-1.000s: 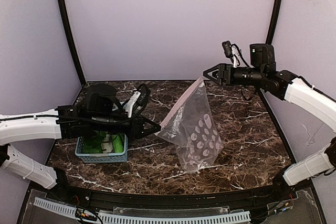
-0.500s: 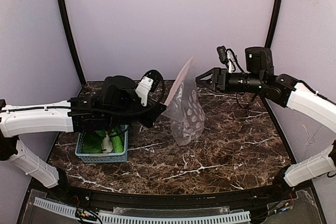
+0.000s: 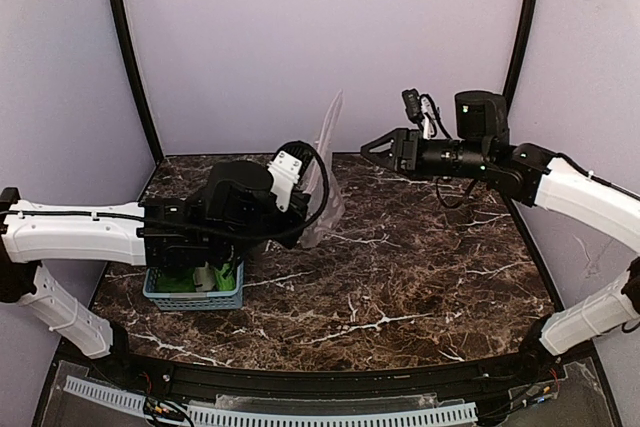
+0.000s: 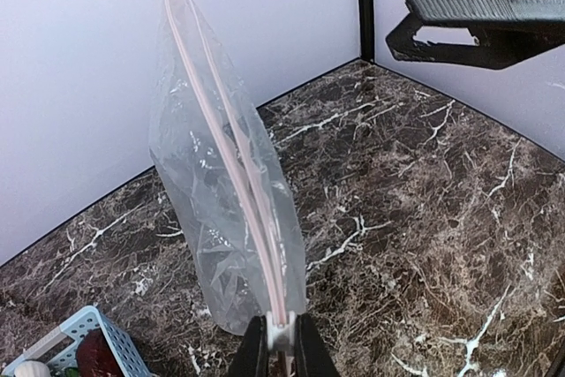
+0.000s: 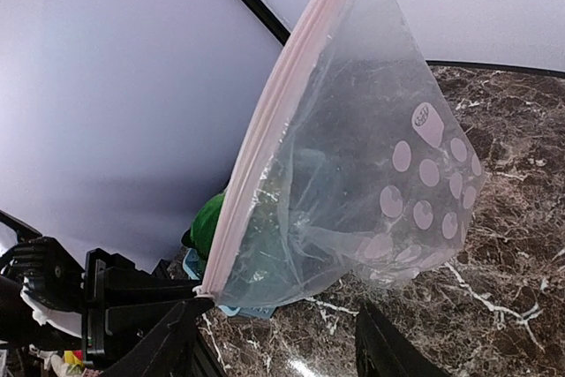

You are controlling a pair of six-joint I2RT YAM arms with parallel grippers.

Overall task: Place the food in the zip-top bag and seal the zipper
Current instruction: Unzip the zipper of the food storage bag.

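Marble-dark bench (image 3: 420,277) below, the clear zip-top bag (image 3: 328,187) stands raised upright; basket (image 3: 195,302) at seven o'clock holds the food (image 3: 185,275). My left fingers (image 4: 275,346) clamp the zipper (image 4: 221,165) end, so its top faces my right fingers (image 3: 372,143), spread apart at three o'clock.

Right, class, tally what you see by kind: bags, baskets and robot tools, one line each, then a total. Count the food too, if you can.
Clear zip-top bag: 1
Light blue basket: 1
Robot tools: 2 (left tool, right tool)
Total: 4
The food in the basket is mostly hidden, so it stays uncounted.
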